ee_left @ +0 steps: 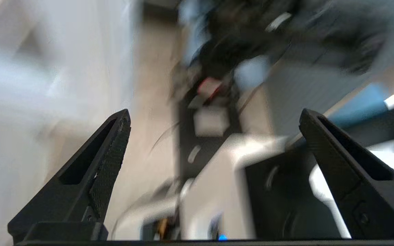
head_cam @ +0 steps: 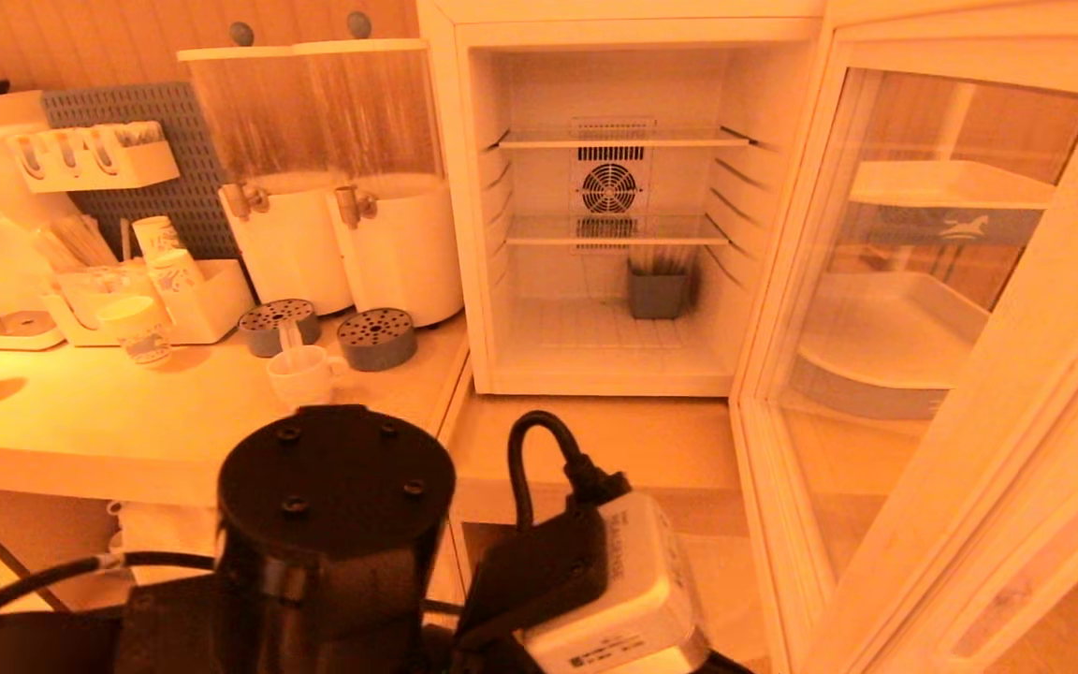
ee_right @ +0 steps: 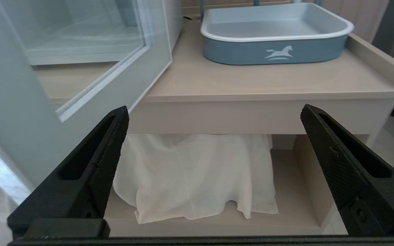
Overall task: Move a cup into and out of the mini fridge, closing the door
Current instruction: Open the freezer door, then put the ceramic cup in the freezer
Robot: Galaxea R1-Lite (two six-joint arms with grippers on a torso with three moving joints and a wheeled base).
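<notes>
Head view: mini fridge (head_cam: 614, 37) at twelve o'clock, door (head_cam: 960, 374) swung open at three, cup (head_cam: 303, 374) on counter (head_cam: 80, 421) at nine, not yet inside. Left wrist view: left gripper (ee_left: 214, 123) spread wide, empty. Right wrist view: right gripper (ee_right: 214, 119) wide, empty, facing white cloth.

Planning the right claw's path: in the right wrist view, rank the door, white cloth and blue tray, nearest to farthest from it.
1. The door, swung open beside the right claw.
2. The white cloth, on the shelf under the counter.
3. The blue tray, back on the countertop.
</notes>
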